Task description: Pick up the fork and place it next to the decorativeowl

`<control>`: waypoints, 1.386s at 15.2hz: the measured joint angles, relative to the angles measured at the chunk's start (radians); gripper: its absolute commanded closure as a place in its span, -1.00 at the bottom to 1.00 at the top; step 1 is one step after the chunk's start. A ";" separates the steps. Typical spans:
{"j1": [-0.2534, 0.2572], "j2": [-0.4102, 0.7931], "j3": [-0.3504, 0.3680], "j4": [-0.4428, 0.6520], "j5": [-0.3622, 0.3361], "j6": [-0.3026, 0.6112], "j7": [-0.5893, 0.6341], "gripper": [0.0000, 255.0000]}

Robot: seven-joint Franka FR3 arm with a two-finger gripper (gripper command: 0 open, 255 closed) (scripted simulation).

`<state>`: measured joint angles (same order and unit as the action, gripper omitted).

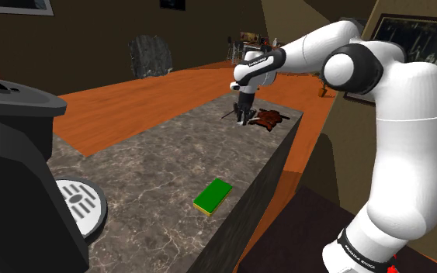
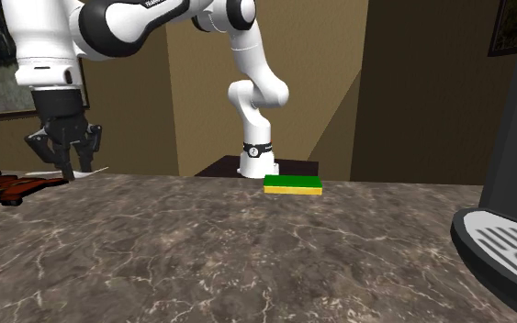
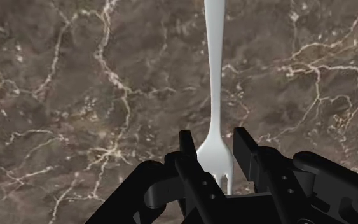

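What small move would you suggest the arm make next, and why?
Probably close the gripper on the fork. Its fingers stand either side of the fork's head, apparently with slim gaps, and the fork lies flat on the counter, so nothing seems held yet. The brown object sits close by, so lifting comes after.

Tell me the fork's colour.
The fork is plain white and stands out against the dark veined counter. The wrist view shows it best.
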<state>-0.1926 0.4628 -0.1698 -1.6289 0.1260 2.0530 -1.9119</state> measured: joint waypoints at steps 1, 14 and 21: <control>-0.001 0.007 0.001 -0.003 0.002 0.010 -0.002 1.00; -0.004 0.064 0.008 -0.048 0.016 0.111 -0.013 1.00; -0.004 0.064 0.008 -0.048 0.016 0.111 -0.013 -1.00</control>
<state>-0.1964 0.5272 -0.1615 -1.6764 0.1417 2.1644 -1.9249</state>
